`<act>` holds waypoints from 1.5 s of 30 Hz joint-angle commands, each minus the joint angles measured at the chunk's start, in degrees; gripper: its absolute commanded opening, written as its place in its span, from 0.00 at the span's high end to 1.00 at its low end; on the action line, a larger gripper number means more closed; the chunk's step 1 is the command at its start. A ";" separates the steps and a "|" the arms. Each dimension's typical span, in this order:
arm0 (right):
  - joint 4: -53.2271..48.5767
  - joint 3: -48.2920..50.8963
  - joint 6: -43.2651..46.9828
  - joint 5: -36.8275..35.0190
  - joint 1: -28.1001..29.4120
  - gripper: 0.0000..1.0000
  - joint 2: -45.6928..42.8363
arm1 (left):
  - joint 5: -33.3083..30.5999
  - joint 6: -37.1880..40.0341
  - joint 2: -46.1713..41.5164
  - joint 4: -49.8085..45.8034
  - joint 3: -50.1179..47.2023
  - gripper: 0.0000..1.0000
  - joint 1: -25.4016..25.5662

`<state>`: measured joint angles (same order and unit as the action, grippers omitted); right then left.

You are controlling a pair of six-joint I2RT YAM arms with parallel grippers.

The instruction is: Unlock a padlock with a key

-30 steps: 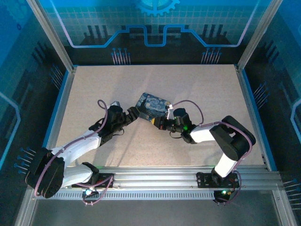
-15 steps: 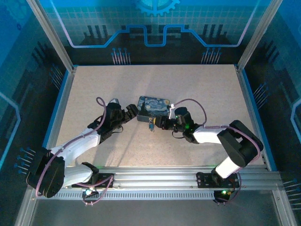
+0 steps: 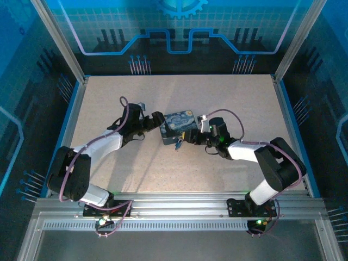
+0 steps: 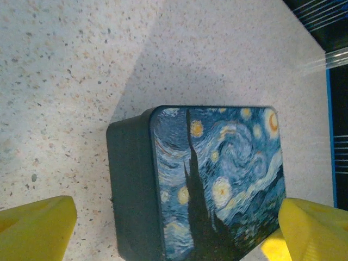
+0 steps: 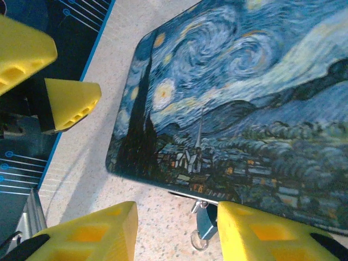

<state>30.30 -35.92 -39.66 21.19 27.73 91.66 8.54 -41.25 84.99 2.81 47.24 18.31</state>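
Note:
The dark blue swirl-painted tin (image 3: 178, 125) lies mid-table. The tiny silvery-blue padlock (image 5: 207, 224) hangs from a clasp on the tin's near edge, with a small metal ring (image 5: 198, 240) at its bottom. From above the padlock (image 3: 176, 144) is a speck. I cannot make out the key itself. My right gripper (image 5: 176, 235) is open, and its right finger (image 5: 272, 234) is next to the padlock. My left gripper (image 4: 179, 234) is open at the tin's left end, its yellow fingers (image 4: 32, 228) either side of the tin (image 4: 217, 179).
Both arms reach in low over the speckled table (image 3: 228, 98), the left gripper (image 3: 156, 122) and right gripper (image 3: 188, 136) close together at the tin. Blue rails (image 3: 291, 130) and metal posts frame the table. Purple cables (image 3: 231, 117) loop over the wrists.
My left arm swung farther in and its open gripper came up to the tin's left end. The tin turned a little. My right gripper edged toward the tin's near edge.

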 commanded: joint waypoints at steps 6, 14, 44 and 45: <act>-3.27 -0.07 4.05 2.65 -4.63 0.55 2.42 | 4.88 1.75 4.55 0.33 2.44 0.07 -0.38; 2.81 8.16 -0.75 2.89 -4.36 0.49 -2.90 | 6.23 -0.51 7.96 3.80 1.32 0.12 -0.12; 24.89 6.90 -15.51 -2.87 3.53 0.60 16.33 | 5.66 -1.82 11.56 5.21 1.27 0.17 0.77; 24.81 6.62 -15.55 -2.73 3.65 0.60 16.75 | 5.62 -1.86 11.60 5.19 1.27 0.17 0.77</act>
<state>55.53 -28.34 -54.28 19.51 30.33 105.71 13.41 -42.11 95.74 7.97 48.18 18.76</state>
